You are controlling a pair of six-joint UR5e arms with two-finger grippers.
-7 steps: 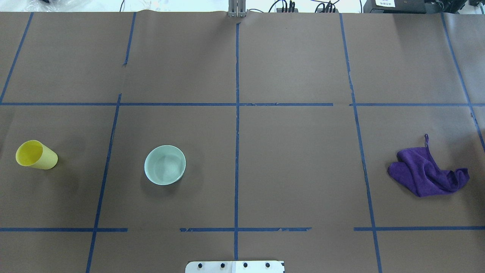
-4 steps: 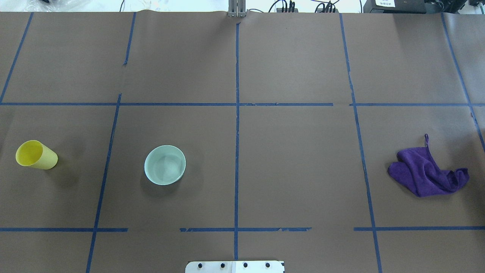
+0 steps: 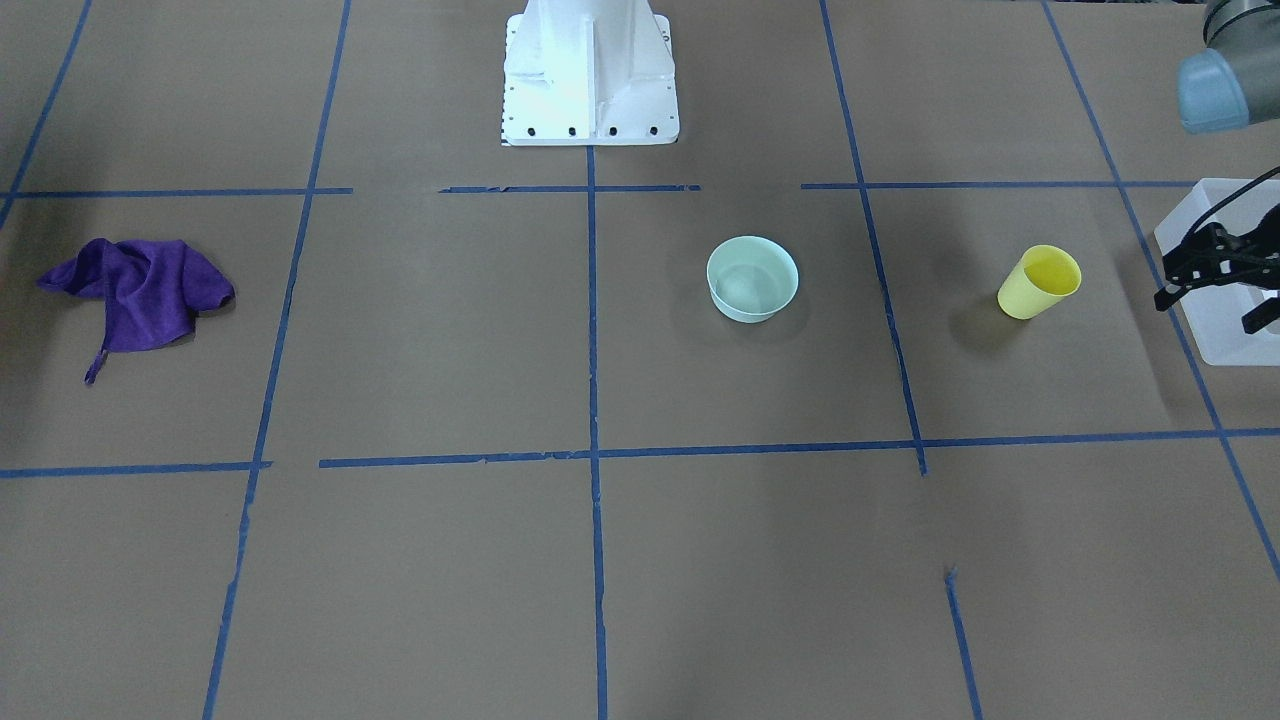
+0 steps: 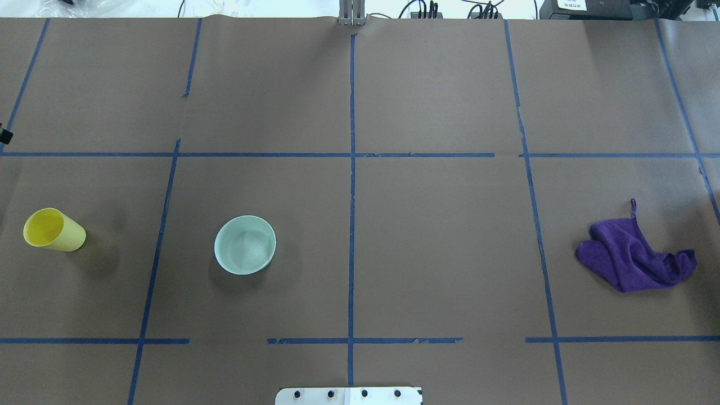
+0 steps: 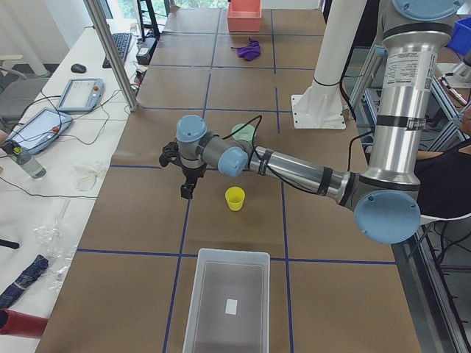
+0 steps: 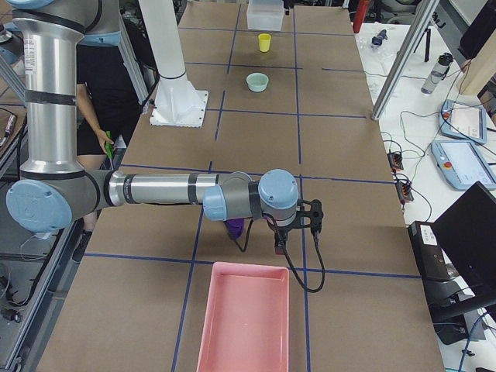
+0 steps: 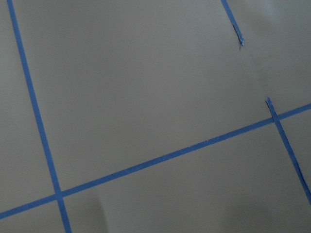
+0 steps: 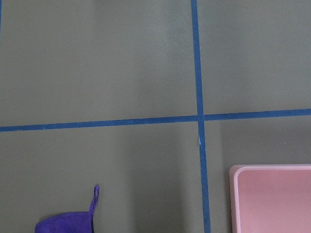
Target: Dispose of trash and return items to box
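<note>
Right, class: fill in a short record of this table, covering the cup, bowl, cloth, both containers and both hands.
cup: yellow cup, upright on the table, outside the box
bowl: pale green bowl, upright
cloth: purple cloth, crumpled
box: translucent box, empty
tray: pink tray, empty
left hand: open, holding nothing
right hand: above the table by the cloth; open

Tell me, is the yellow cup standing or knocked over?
Standing. The cup sits on its narrow base on the table, open mouth facing up, apart from the bowl.
</note>
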